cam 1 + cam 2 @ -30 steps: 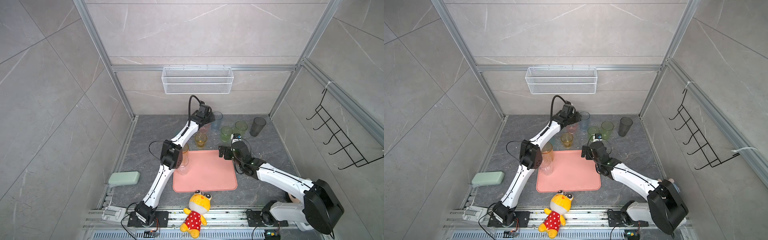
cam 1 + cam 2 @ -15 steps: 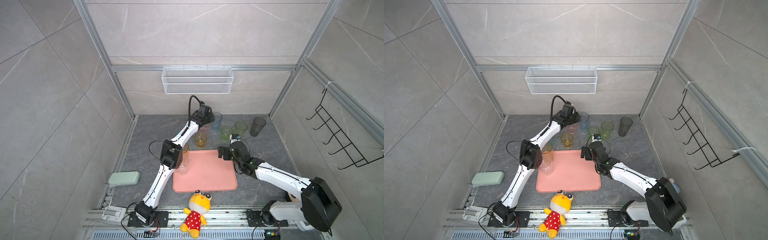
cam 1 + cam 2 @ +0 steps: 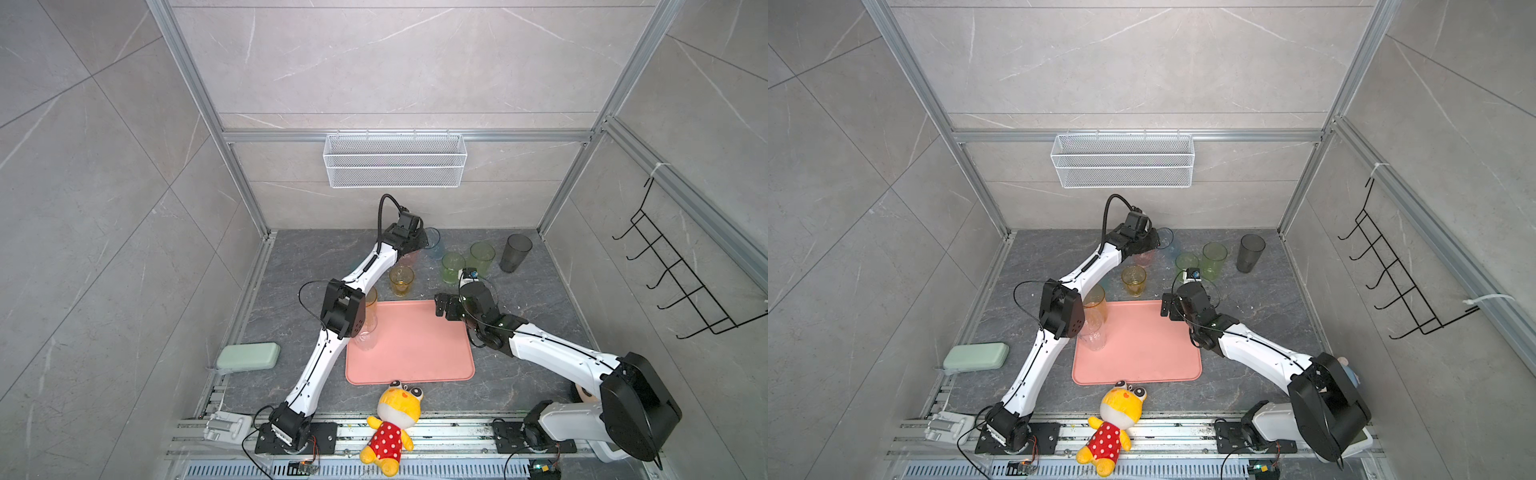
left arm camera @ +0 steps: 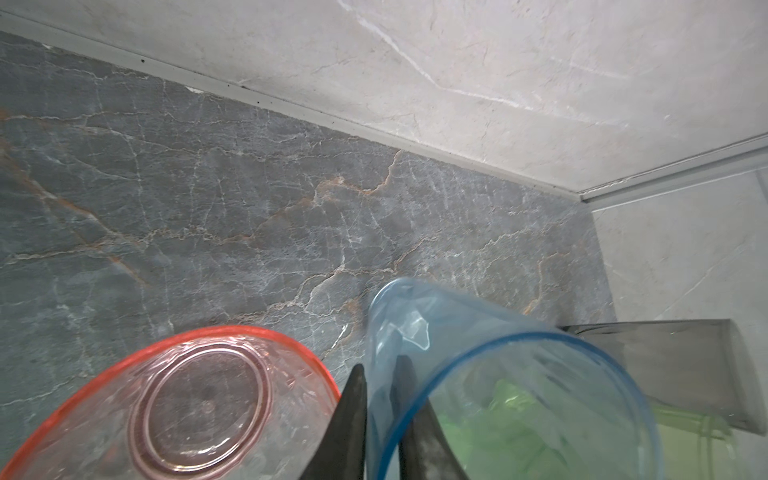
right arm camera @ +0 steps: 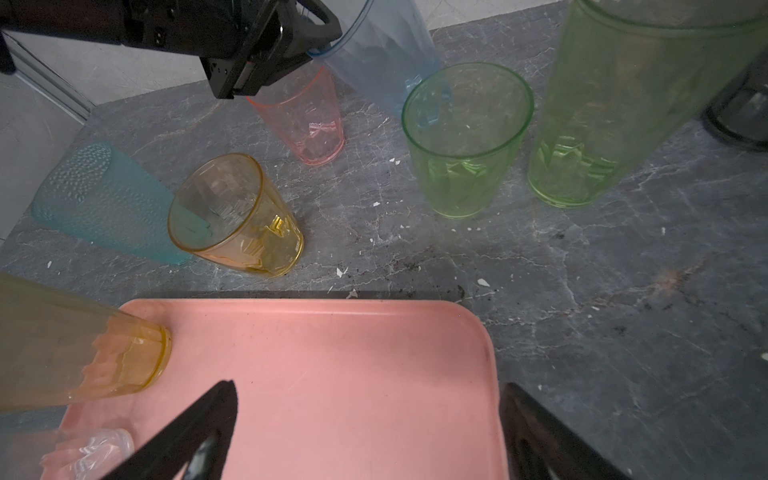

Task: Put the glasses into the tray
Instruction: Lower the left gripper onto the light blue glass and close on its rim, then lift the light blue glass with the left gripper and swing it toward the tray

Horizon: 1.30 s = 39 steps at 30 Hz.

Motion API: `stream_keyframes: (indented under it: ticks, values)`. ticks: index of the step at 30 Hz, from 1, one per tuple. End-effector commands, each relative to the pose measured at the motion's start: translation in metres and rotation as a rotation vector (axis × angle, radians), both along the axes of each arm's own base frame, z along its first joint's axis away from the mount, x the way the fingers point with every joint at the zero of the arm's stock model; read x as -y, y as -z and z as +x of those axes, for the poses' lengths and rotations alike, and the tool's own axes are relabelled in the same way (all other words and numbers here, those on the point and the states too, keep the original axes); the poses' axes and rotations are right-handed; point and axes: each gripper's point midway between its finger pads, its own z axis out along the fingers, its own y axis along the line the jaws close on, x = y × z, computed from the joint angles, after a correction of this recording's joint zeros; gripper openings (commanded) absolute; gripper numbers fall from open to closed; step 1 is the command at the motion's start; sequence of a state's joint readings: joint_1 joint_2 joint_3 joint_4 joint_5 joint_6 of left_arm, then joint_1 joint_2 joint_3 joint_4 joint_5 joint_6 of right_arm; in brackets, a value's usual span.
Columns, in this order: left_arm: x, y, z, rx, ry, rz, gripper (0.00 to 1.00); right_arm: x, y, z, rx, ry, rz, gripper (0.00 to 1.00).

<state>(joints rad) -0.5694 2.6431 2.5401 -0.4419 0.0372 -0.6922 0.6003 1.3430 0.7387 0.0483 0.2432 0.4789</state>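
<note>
Salmon-pink rectangular plastic tray [image 3: 409, 357] lies on the grey marbled worktop [image 3: 540, 316], lower middle in both top views. A tall amber tumbler [image 3: 371, 300] and a clear tumbler [image 3: 365, 338] stand on its left edge. The right pincer [image 3: 439, 306] hangs over the tray's upper right corner, spread wide and holding nothing. Above the tray stand a short yellow tumbler [image 3: 401, 280], a short green tumbler [image 3: 452, 268], a tall green tumbler [image 3: 482, 257] and a smoky grey tumbler [image 3: 515, 252]. Farthest up, the left pincer [image 4: 379, 365] grasps the rim of a leaning blue tumbler [image 4: 498, 374], one finger inside, just beside a short pink tumbler [image 4: 199, 399].
</note>
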Motion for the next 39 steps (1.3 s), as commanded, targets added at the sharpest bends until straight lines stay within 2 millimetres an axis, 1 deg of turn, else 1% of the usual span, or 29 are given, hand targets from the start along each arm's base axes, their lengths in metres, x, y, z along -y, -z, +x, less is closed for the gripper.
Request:
stream_keyframes:
  ticks: [1,9,17,22,26,30,31,32,35,39]
  values:
    - [0.005,-0.063,-0.003,0.102,0.028,-0.058,0.13,-0.003,-0.007,0.002,0.004,0.0,0.007,0.99]
    - [0.006,-0.075,-0.004,0.118,0.032,-0.075,0.07,-0.004,-0.006,0.002,0.0,-0.001,0.005,0.99]
    - [0.003,-0.103,-0.01,0.154,0.042,-0.09,0.03,-0.004,-0.006,0.002,-0.001,-0.002,0.005,0.99]
    - [-0.002,-0.12,-0.017,0.161,0.044,-0.085,0.02,-0.004,-0.007,0.002,0.001,-0.001,0.006,0.99]
    - [-0.015,-0.129,-0.025,0.138,0.023,-0.057,0.01,-0.003,-0.008,0.002,0.005,0.001,0.007,0.99]
    - [-0.03,-0.141,-0.037,0.116,0.011,-0.021,0.0,-0.002,-0.008,0.002,0.006,0.002,0.007,0.99]
    - [-0.034,-0.137,-0.039,0.098,0.009,-0.009,0.0,-0.002,-0.008,0.002,0.007,0.003,0.007,0.99]
    - [-0.04,-0.158,-0.046,0.118,0.01,-0.017,0.0,-0.002,-0.008,0.002,0.007,0.002,0.006,0.99]
    - [-0.053,-0.169,-0.059,0.11,0.01,0.011,0.0,-0.002,-0.007,0.002,0.006,0.006,0.003,0.99]
    - [-0.075,-0.181,-0.08,0.089,0.009,0.059,0.0,-0.002,-0.007,0.002,0.008,0.006,0.002,0.99]
